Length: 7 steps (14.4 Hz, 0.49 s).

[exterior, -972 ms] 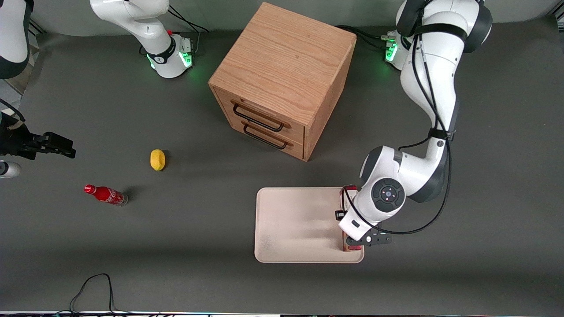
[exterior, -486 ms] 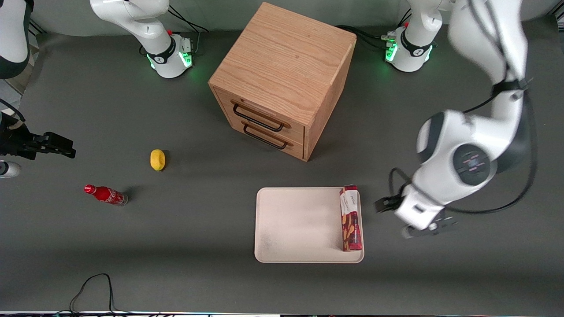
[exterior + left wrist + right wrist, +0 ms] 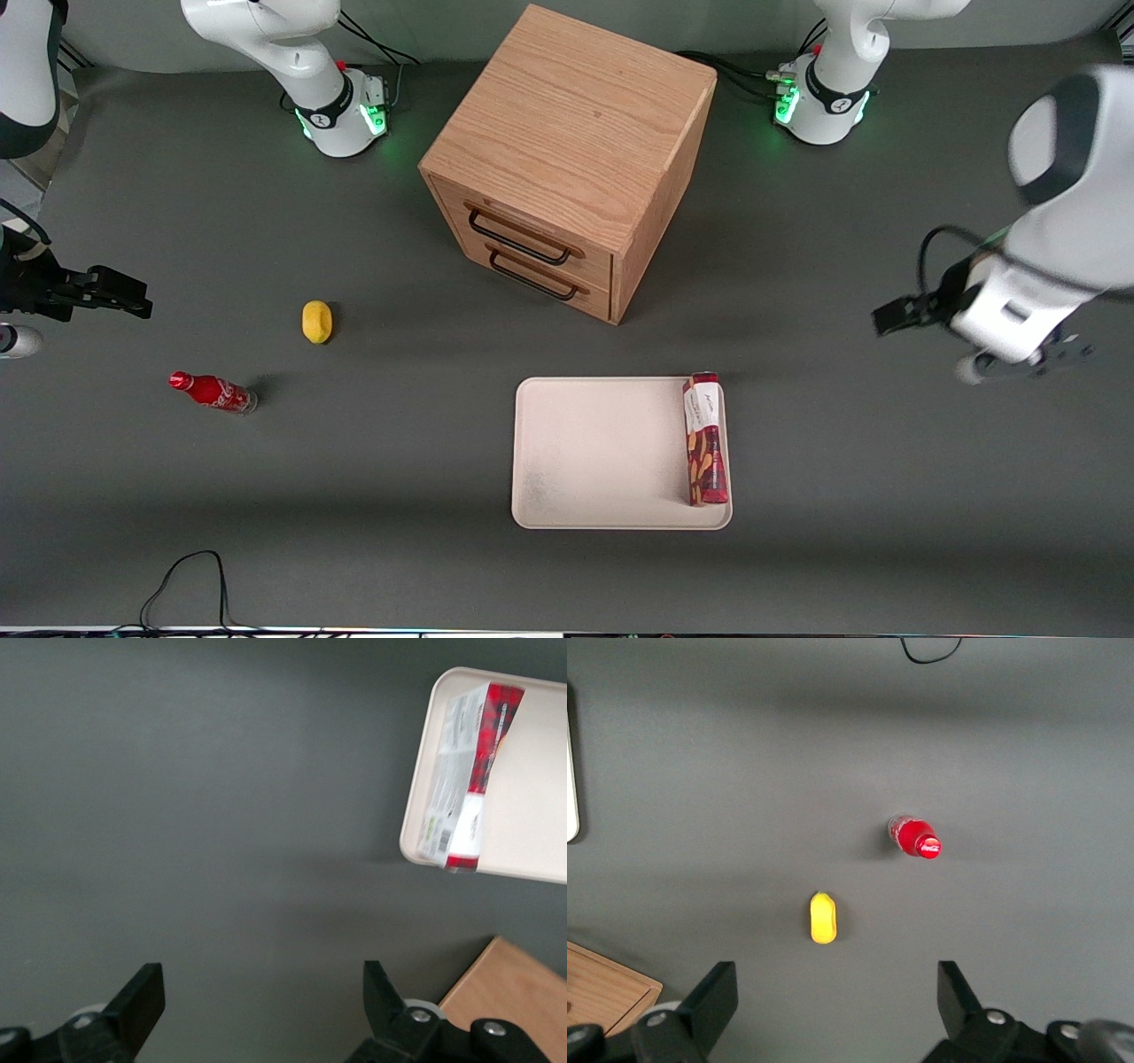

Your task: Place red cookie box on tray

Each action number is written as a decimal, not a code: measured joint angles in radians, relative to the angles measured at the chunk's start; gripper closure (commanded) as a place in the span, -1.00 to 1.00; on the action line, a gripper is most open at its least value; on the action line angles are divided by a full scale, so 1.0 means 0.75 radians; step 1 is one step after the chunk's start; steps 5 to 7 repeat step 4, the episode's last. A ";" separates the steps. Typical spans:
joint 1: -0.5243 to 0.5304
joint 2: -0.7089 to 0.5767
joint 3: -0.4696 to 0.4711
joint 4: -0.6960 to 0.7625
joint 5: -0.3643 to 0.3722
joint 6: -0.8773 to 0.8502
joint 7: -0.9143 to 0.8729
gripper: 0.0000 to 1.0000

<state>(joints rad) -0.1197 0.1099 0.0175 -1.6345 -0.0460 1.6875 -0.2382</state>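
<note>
Front view: the claw (image 3: 1019, 354) hangs high over bare desk (image 3: 886, 461) toward the working arm's end, well apart from the tray (image 3: 602, 452), which lies nearer the camera than the claw. The red cookie box (image 3: 705, 439) lies flat in the tray along the rim closest to the claw. A wooden two-drawer cabinet (image 3: 567, 159) stands farther from the camera than the tray.

Left wrist view: the claw (image 3: 257, 1001) has its fingers (image 3: 140, 999) spread wide with nothing between them, only grey desk (image 3: 221, 815) under it. The red cookie box (image 3: 468, 775) rests against the tray (image 3: 532, 815) rim, clear of the claw.

Right wrist view: a lemon (image 3: 823, 917) and a red soda bottle (image 3: 916, 836) sit on the desk, far from the claw.
</note>
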 measured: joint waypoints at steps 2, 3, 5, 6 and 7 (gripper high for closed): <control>0.071 -0.147 -0.021 -0.127 0.005 -0.011 0.073 -1.00; 0.103 -0.215 -0.032 -0.188 0.007 -0.017 0.104 -1.00; 0.128 -0.275 -0.041 -0.238 0.008 -0.037 0.128 -1.00; 0.128 -0.275 -0.041 -0.238 0.008 -0.037 0.128 -1.00; 0.128 -0.275 -0.041 -0.238 0.008 -0.037 0.128 -1.00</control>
